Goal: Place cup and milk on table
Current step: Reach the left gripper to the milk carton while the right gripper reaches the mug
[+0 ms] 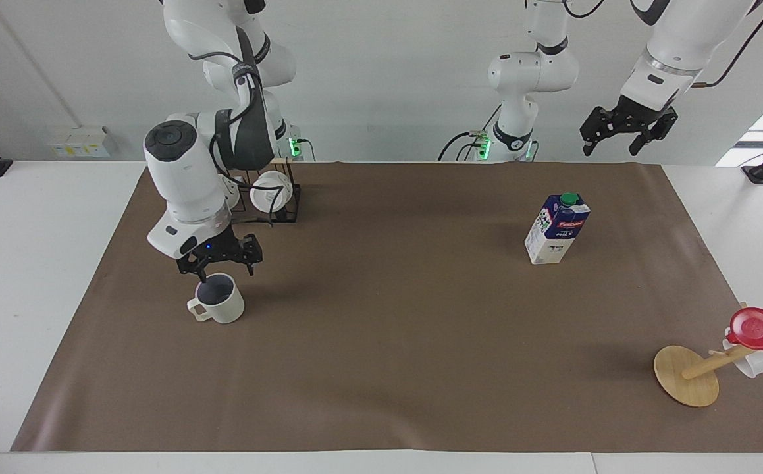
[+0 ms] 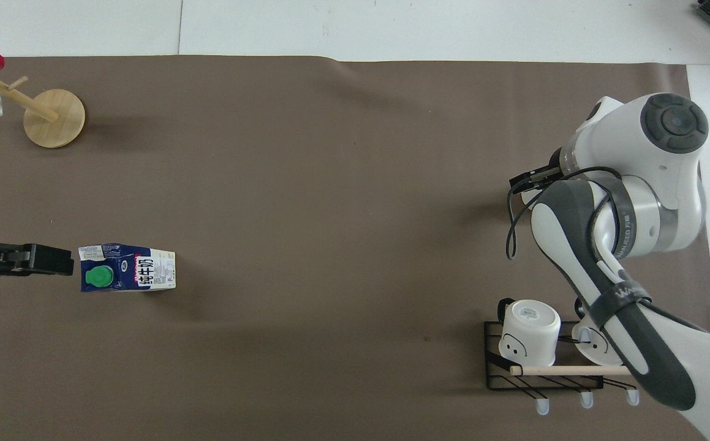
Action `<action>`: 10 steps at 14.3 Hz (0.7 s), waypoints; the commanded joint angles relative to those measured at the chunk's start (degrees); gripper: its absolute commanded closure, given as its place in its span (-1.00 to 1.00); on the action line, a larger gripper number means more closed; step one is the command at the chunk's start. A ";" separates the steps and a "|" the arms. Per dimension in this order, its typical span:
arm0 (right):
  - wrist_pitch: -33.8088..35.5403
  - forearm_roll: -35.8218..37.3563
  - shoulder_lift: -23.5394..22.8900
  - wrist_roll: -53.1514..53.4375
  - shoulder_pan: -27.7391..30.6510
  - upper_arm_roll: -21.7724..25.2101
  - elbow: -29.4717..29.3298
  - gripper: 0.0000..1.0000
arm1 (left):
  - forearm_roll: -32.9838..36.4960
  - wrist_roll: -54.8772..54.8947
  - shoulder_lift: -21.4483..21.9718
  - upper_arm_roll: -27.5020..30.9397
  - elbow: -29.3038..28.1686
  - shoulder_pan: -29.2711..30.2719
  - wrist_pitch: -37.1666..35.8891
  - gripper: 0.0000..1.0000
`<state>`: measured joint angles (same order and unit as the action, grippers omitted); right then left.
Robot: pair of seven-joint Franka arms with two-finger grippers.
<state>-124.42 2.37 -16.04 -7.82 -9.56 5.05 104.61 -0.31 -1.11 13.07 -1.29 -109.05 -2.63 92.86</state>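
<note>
The cream-white cup [image 1: 219,301] stands upright on the brown mat [image 1: 381,355] of the table, toward the right arm's end, handle pointing to the robots' right. My right gripper [image 1: 221,270] is open just above the cup's rim, one fingertip low at the rim. In the overhead view the right gripper [image 2: 531,181] and arm cover the cup. The milk [image 1: 556,228] stands upright on the mat toward the left arm's end, and also shows in the overhead view [image 2: 127,275]. My left gripper [image 1: 623,130] hangs open high in the air, apart from the milk.
A black wire rack [image 1: 284,212] with two glossy white mugs [image 2: 529,331] stands near the right arm's base. A round wooden disc with a peg [image 1: 686,375] carries a red cup [image 1: 760,328] and a white mug at the left arm's end.
</note>
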 commanded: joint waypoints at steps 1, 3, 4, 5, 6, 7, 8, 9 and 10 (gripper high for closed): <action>-3.71 0.88 -1.62 -2.72 0.59 -0.04 1.29 -1.00 | -0.66 0.76 1.61 -0.11 -5.11 -0.27 5.39 -1.00; -5.74 0.88 -2.59 -2.81 0.77 -0.04 1.91 -1.00 | -0.66 0.85 1.09 -0.20 -5.21 -0.36 6.71 -1.00; -6.18 0.88 -3.03 -2.64 0.86 -0.04 2.17 -1.00 | -0.66 0.85 1.08 -0.20 -5.56 -0.36 7.42 -1.00; -6.10 0.88 -3.03 -2.37 0.86 -0.04 2.35 -1.00 | -0.57 0.85 1.26 -0.20 -6.61 -0.36 8.29 -1.00; -6.01 0.88 -2.95 -2.37 0.86 -0.04 2.35 -0.86 | -0.57 0.85 1.61 -0.20 -7.92 -0.36 9.61 -1.00; -5.75 0.79 -2.95 -2.46 0.86 -0.13 2.35 -0.44 | -0.57 0.85 2.05 -0.63 -9.68 -0.45 11.01 -1.00; -5.49 0.79 -2.95 -2.37 0.86 -0.04 2.35 -0.09 | -0.57 0.94 3.01 -0.90 -11.26 -0.54 12.51 -1.00; -5.22 0.79 -2.86 -2.28 0.86 -0.04 2.35 0.08 | -0.57 0.85 3.45 -0.90 -12.41 -1.06 13.57 -1.00; -5.13 0.79 -2.86 -2.28 0.86 -0.04 2.35 0.28 | -0.57 0.85 3.63 -0.90 -12.59 -1.15 13.84 -1.00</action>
<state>-129.42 2.38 -19.58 -9.19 -9.33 5.29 106.20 -0.31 -0.93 13.63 -2.51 -117.95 -2.85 104.15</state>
